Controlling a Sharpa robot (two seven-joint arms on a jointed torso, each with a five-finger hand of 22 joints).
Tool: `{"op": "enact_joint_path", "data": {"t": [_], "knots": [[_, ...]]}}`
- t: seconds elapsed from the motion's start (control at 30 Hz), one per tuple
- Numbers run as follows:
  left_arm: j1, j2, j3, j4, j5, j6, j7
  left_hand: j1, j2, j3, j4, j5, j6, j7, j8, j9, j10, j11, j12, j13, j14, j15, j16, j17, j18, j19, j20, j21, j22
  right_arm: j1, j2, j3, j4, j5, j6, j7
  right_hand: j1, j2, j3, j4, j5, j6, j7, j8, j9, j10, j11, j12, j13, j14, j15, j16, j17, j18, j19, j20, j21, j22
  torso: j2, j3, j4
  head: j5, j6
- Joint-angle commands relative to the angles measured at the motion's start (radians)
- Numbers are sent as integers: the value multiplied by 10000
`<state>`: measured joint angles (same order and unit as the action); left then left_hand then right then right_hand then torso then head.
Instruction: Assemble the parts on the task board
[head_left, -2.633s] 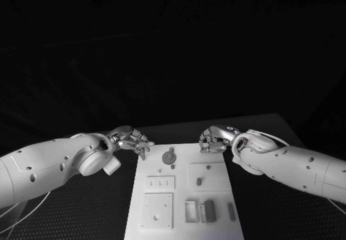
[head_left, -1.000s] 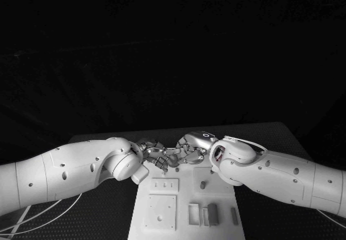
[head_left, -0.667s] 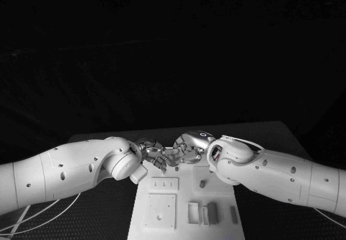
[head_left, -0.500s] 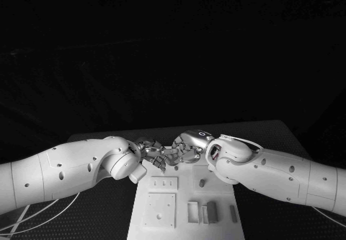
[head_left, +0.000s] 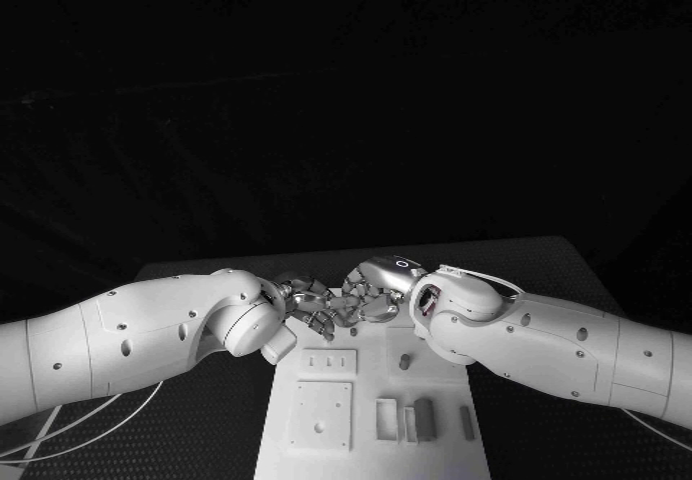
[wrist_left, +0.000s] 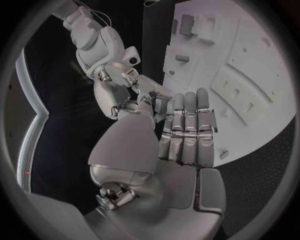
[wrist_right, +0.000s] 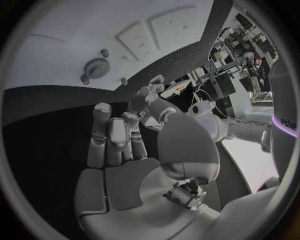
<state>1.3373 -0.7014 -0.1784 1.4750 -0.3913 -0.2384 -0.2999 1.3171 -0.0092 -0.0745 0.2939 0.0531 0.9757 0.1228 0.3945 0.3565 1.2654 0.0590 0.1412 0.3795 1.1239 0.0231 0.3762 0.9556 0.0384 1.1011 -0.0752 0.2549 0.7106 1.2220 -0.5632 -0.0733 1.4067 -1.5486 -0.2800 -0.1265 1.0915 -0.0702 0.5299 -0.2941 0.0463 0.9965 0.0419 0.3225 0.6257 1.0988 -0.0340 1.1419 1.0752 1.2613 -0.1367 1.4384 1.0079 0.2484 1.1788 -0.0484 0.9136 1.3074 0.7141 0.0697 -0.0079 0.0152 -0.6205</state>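
Note:
The white task board runs down the middle of the table. My left hand and right hand meet close together over its far end. In the left wrist view the left hand has its fingers straight, side by side above the board, with nothing in them. The right hand has its fingers half bent and bare above the dark table. Beyond it a grey gear lies on the board with small pegs around it. Grey upright pieces stand at the board's near end.
A slotted plate and a square plate sit on the board's left half, and a small peg stands to the right. Black table lies on both sides. Cables trail under the left arm.
Since 2.6 s ago both hands have moved from the board's far corners inward until they meet at its far middle. Over the last second they have barely shifted.

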Motion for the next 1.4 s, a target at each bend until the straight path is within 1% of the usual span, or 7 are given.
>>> {"op": "enact_joint_path", "data": {"t": [0.03, 0.27, 0.47, 0.73, 0.77, 0.8, 1.4], "knots": [[13, 28, 13, 24, -73, -19, 26, 60, 11, -55, -4, -19, 73, -7, -8, 15, 89, -18, 55, 22, 71, -27, 55, 19, 159, 71, -25, 43, 16, -7, 50, 1, 61, -150, 109, -6, 19, 73, 31, 33, 19, 403, 348, 34, 144, 49, 0, -7, -12, 49, -28, 14, 14, 134, 11, -60, 39, 131, -11, 14, -13, 9, -8], [13, 53, 13, 22, -90, -29, 18, 159, 74, -65, -13, -17, 133, -35, -4, 30, 132, -43, 65, 66, 96, -46, 62, 44, 159, 86, -44, 49, 48, -7, 68, 1, 87, -158, 142, -6, 21, 80, 32, 32, 19, 415, 344, 36, 149, 54, -3, -6, -12, 53, -30, 14, 13, 134, 15, -61, 39, 131, -7, 19, -4, 13, -17], [13, 100, 14, 2, -260, -50, -18, 658, 345, -82, -28, 17, 171, -44, -50, 41, 149, -51, 38, 142, 111, -57, 48, 88, 139, 81, -58, 44, 120, -26, 75, 1, 88, -158, 156, 15, 19, 83, 32, 33, 19, 426, 342, 39, 153, 57, -5, -6, -13, 55, -31, 14, 11, 134, 17, -61, 39, 130, -3, 19, -6, 36, -18], [13, 88, 13, -3, -253, 5, 5, 1304, 535, -137, -32, 299, 241, -55, -119, 61, 176, -56, -17, 244, 135, -60, 7, 129, 110, 64, -65, 0, 202, -31, 37, 0, 34, -158, 202, -15, 14, 84, 29, 34, 19, 434, 339, 40, 157, 60, -7, -6, -14, 54, -33, 12, 5, 134, 19, -61, 40, 130, -7, 13, -10, 22, -23], [13, 83, 13, -3, -253, 19, 12, 1372, 403, 278, 4, 18, 275, -48, -127, 78, 204, -48, -32, 272, 160, -51, 1, 148, 69, 85, -29, -22, 212, -31, 35, 0, 24, -158, 212, -16, 13, 84, 29, 34, 19, 435, 339, 40, 157, 60, -7, -6, -14, 52, -34, 11, 0, 134, 19, -61, 40, 129, -7, 12, -8, 19, -21], [12, 80, 13, -4, -265, 23, 23, 1314, 261, 659, 8, -25, 286, -41, -142, 90, 217, -42, -52, 292, 167, -38, -12, 162, 54, 97, -25, -47, 218, -31, 35, 0, 15, -158, 228, -16, 13, 85, 29, 34, 19, 436, 339, 41, 157, 60, -8, -6, -14, 54, -34, 12, 3, 134, 19, -61, 40, 129, -7, 12, -8, 19, -21], [11, 66, 13, -33, -363, -35, 57, 1338, 273, 1063, -31, -7, 309, -68, -172, 122, 248, -70, -87, 347, 183, -71, -28, 205, 70, 71, -71, -92, 267, -30, 26, 0, -124, -11, 351, -45, -15, 88, 19, 37, 19, 452, 333, 39, 167, 65, -13, -10, -17, 44, -39, 1, -26, 134, 19, -59, 35, 126, -5, 13, -14, -16, -47]]}}
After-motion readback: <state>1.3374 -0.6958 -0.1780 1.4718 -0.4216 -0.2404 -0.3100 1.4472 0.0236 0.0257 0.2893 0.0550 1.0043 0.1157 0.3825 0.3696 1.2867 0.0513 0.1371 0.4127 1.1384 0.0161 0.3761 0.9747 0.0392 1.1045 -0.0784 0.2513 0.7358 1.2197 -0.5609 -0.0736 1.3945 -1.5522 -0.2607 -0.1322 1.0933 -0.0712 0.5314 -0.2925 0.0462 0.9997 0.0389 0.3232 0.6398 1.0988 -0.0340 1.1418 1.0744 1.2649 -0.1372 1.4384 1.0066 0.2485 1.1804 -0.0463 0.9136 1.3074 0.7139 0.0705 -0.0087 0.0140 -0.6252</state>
